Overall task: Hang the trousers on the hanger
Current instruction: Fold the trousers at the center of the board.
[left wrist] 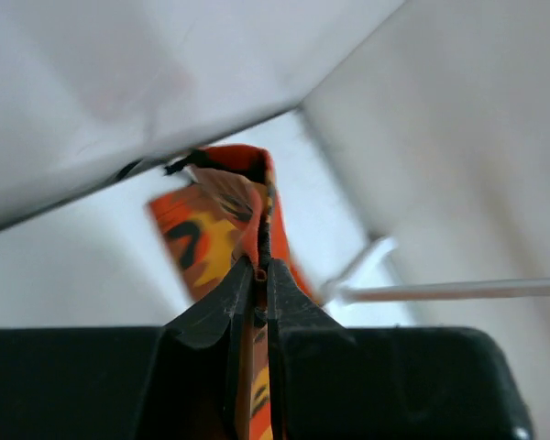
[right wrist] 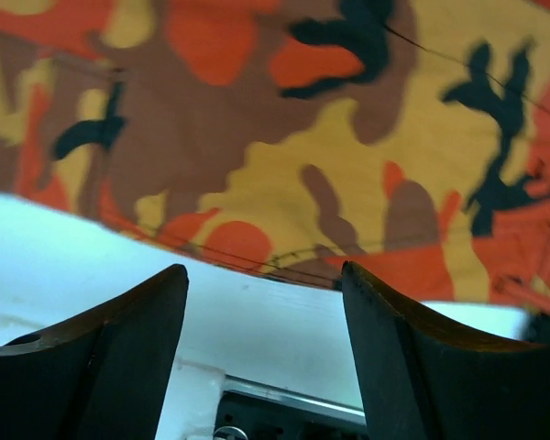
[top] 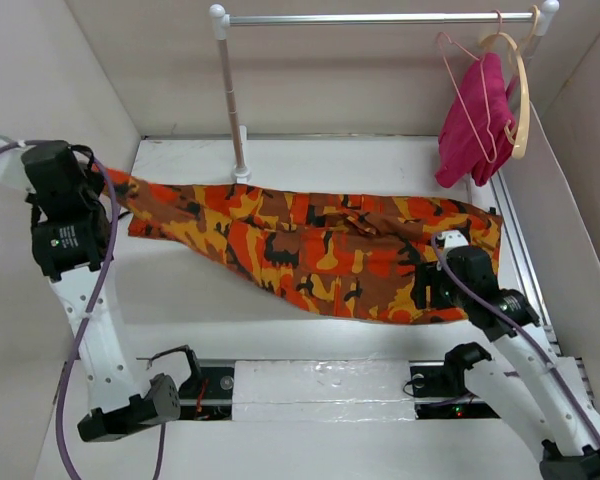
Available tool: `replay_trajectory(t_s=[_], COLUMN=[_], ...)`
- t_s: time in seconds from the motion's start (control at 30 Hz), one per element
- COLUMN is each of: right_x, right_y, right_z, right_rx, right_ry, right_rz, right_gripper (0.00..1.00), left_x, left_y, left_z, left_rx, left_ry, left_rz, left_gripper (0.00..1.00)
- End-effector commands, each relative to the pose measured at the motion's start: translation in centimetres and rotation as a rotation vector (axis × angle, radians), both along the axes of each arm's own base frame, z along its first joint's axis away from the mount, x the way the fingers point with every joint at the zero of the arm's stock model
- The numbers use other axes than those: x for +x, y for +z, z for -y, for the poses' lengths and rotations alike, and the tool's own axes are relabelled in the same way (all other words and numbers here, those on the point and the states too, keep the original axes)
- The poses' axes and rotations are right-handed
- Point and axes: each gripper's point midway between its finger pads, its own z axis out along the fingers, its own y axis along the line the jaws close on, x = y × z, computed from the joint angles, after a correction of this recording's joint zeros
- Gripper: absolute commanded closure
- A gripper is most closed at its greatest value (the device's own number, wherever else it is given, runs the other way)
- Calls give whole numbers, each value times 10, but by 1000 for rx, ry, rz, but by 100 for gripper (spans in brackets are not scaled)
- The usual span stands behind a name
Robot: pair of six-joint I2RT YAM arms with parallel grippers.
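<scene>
- Gripping one end of the trousers (top: pixel 310 250), your left hand (left wrist: pixel 261 266) is clamped tight on the cloth at the tabletop's (top: pixel 180 300) left side.
- Your right hand (right wrist: pixel 261 275) stands open over the trousers' near edge, holding nothing.
- The trousers lie spread across the tabletop.
- The hanger (top: pixel 454 55) hangs on the rail (top: pixel 380 18) at far right, with a pink cloth (top: pixel 475 125).
</scene>
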Motion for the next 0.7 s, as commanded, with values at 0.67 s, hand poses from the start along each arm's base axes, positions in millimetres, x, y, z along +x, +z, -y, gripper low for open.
replay_trajectory(t_s=[0.67], right_x=[-29], right_y=[-70], right_z=[177], right_rx=[12], right_ry=[-1241], right_rz=[-360], right_gripper=[35], left_x=[32], left_y=[116], left_z=[80], left_rx=[154], left_ry=[-323], left_rz=[276], left_gripper=[100])
